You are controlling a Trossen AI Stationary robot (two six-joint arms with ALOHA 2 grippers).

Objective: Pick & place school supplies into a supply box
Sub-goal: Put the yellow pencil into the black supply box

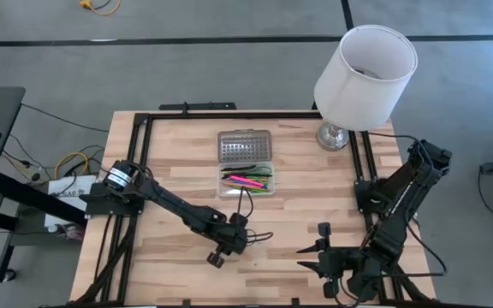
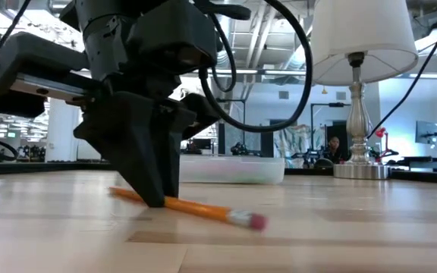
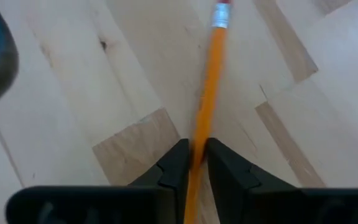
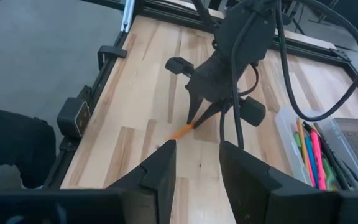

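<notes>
Box (image 1: 245,146): lid open, several pens (image 1: 248,181) already inside. Pencil (image 2: 196,208): flat on table (image 1: 169,162), near the box, not yet lifted. Left gripper (image 3: 196,163): fingers pinched onto pencil (orange, eraser end free). Right gripper (image 4: 196,163): parted, empty, waiting.

Left hand (image 4: 199,118) pinching orange pencil (image 4: 184,130), supply box (image 4: 319,155) beside

A white-shaded lamp (image 1: 365,75) is standing on its silver base at a far corner of the wooden table (image 1: 178,162). Loose cables (image 1: 62,162) are trailing across the grey floor (image 1: 50,60) beside the table.
</notes>
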